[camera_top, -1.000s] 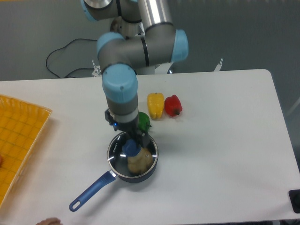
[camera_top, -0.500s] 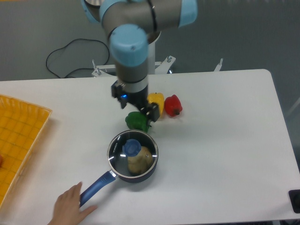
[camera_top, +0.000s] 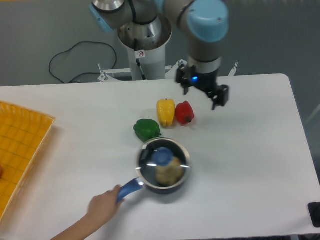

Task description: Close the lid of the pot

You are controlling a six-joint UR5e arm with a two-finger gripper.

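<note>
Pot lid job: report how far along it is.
Done: the round glass lid with blue knob sits on the small dark saucepan with blue handle. In hand: nothing; the gripper hangs over the table by the red pepper, apparently empty. A person's hand grips the handle. Nothing visibly left.

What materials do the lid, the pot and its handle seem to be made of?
The lid: clear glass, likely, since the food beneath shows through; its knob looks like blue plastic. The pot: dark coated metal, probably, with a dull sheen. The handle: bright blue, perhaps plastic or rubber; a hand partly covers it.
</note>
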